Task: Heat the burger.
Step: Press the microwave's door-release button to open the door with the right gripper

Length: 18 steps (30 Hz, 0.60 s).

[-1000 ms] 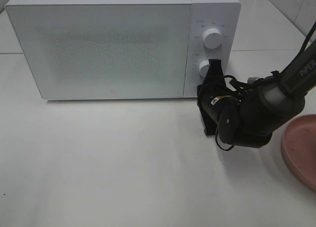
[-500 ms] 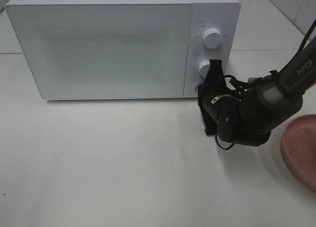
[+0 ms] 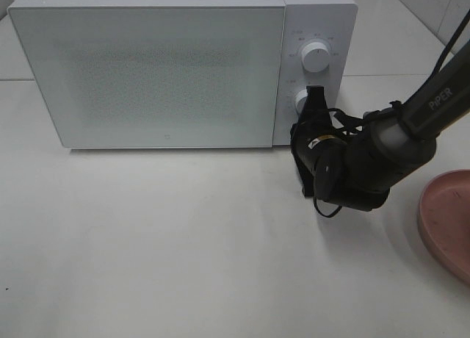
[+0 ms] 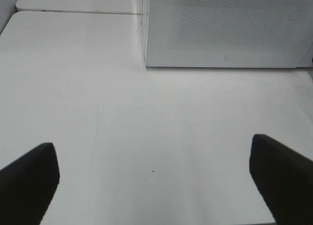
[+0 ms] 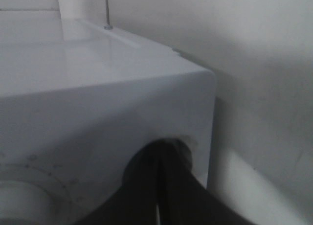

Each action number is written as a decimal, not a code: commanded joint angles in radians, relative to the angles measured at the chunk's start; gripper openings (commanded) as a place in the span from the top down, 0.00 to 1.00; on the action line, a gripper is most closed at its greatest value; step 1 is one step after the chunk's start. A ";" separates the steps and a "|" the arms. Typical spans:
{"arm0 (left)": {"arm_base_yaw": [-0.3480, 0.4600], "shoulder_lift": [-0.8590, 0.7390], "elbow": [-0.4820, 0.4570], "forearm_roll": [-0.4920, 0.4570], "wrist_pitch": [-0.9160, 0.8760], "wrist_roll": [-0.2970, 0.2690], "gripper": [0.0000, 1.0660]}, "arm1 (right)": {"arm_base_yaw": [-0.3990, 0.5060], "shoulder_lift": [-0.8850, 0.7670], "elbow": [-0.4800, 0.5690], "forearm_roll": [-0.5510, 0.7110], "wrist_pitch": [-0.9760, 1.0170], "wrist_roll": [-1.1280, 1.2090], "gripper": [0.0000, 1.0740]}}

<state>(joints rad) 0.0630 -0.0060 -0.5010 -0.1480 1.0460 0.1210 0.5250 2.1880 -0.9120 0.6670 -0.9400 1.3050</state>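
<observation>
Frontally, the microwave (image 3: 169, 73) stands at the far side of the desk (image 3: 147, 242) with its door shut. The burger appears in no view, so I cannot tell whether it sits inside.

Right gripper (image 5: 159, 154): jaws closed to a single point and empty, tips at the round button (image 5: 185, 147) by the panel's lower right corner, below the lower knob (image 3: 301, 101).

Left gripper (image 4: 155, 181): jaws wide open, holding nothing, over bare desk in front of the microwave's left part.

I judge the step to be a press on that button. To do it well I centre the closed tips on the button and push straight into the panel, never sideways toward the knob. The push should be gentle enough that the oven does not slide back.

The pink plate (image 3: 444, 220) at the right edge shows no food on its visible part.
</observation>
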 commanded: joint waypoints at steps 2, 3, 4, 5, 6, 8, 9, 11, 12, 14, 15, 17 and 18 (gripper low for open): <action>-0.002 -0.024 0.004 -0.009 -0.008 -0.003 0.08 | -0.039 0.012 -0.091 -0.028 -0.170 -0.014 1.00; -0.002 -0.024 0.004 -0.009 -0.008 -0.003 0.08 | -0.039 0.018 -0.097 -0.028 -0.186 -0.014 1.00; -0.002 -0.024 0.004 -0.009 -0.008 -0.003 0.08 | -0.039 0.018 -0.097 -0.028 -0.185 -0.014 1.00; -0.002 -0.024 0.004 -0.009 -0.008 -0.003 0.08 | -0.039 0.018 -0.097 -0.028 -0.185 -0.014 1.00; -0.002 -0.024 0.004 -0.009 -0.008 -0.003 0.08 | -0.039 0.018 -0.097 -0.030 -0.185 -0.014 1.00; -0.002 -0.024 0.004 -0.009 -0.008 -0.003 0.08 | -0.039 0.018 -0.097 -0.029 -0.178 -0.014 1.00; -0.002 -0.024 0.004 -0.009 -0.008 -0.003 0.08 | -0.039 0.018 -0.097 -0.029 -0.178 -0.014 1.00; -0.002 -0.024 0.004 -0.009 -0.008 -0.003 0.08 | -0.039 0.017 -0.095 -0.031 -0.173 -0.014 1.00; -0.002 -0.024 0.004 -0.009 -0.008 -0.003 0.08 | -0.034 0.013 -0.090 -0.031 -0.169 -0.013 1.00; -0.002 -0.024 0.004 -0.009 -0.008 -0.003 0.08 | -0.034 0.011 -0.087 -0.030 -0.165 -0.014 1.00; -0.002 -0.024 0.004 -0.009 -0.008 -0.003 0.08 | -0.034 0.005 -0.078 -0.034 -0.153 -0.009 1.00; -0.002 -0.024 0.004 -0.009 -0.008 -0.003 0.08 | -0.033 0.000 -0.071 -0.033 -0.144 -0.007 1.00; -0.002 -0.024 0.004 -0.009 -0.008 -0.003 0.08 | -0.032 -0.012 -0.054 -0.034 -0.115 0.002 1.00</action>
<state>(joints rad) 0.0630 -0.0060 -0.5010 -0.1480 1.0460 0.1210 0.5300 2.1890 -0.9190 0.6860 -0.9350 1.3030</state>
